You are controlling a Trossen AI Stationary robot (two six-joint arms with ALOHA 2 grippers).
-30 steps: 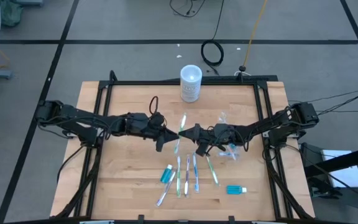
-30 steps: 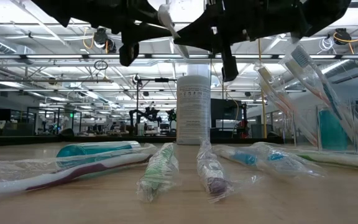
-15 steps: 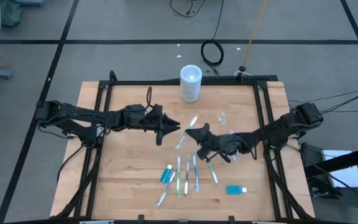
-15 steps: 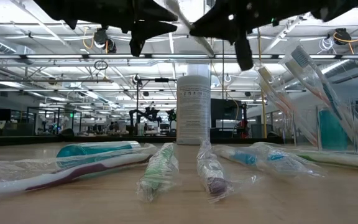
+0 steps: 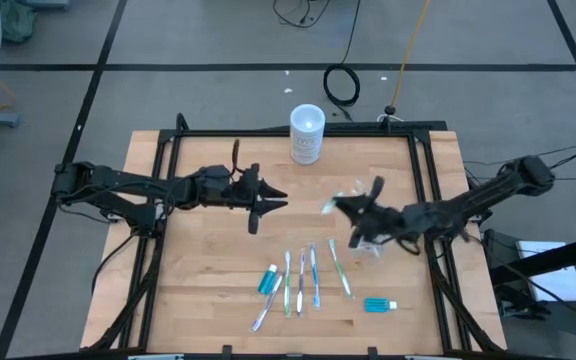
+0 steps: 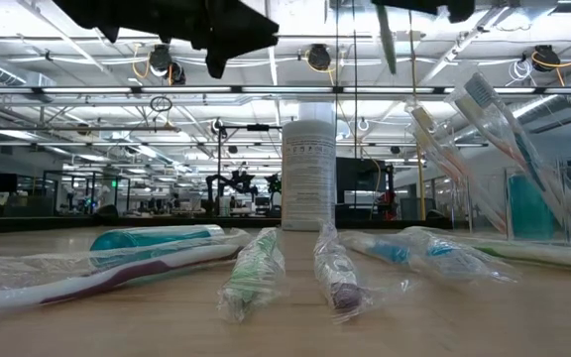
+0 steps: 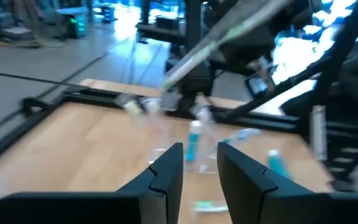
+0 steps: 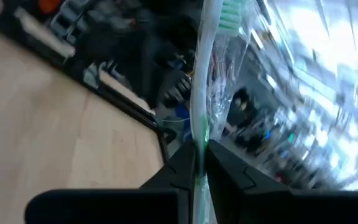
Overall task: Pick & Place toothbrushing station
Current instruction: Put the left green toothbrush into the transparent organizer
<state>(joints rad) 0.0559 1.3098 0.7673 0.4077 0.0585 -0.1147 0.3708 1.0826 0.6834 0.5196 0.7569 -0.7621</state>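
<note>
My right gripper (image 5: 341, 205) hangs above the table's right half, shut on a slim pale toothbrush (image 8: 211, 74) with green bristles in a clear wrapper. My left gripper (image 5: 271, 201) hovers left of the middle, open and empty, its fingers apart in the left wrist view (image 7: 199, 169). Several wrapped toothbrushes (image 5: 303, 280) and a teal tube (image 5: 268, 281) lie flat on the near middle of the table, with another teal tube (image 5: 380, 305) to their right. The clear cup (image 6: 538, 213) stands at the right with toothbrushes leaning in it, mostly hidden under my right arm in the high view. My right gripper pinches the toothbrush's handle (image 8: 199, 152) between its two fingers, through the clear wrapper. The brush runs on past the fingertips along the fingers, with its bristle head (image 8: 232, 14) at the far free end. It is lifted clear of the table.
A frosted cylindrical container with a white lid (image 5: 307, 133) stands at the far middle edge. A black frame (image 5: 298, 132) runs round the wooden table (image 5: 198, 280). Bare wood shows at the near left.
My two grippers met at the toothbrush above the table's middle. My right gripper has since carried it toward the table's right edge and turned. My left gripper has risen a little and no longer touches the brush.
</note>
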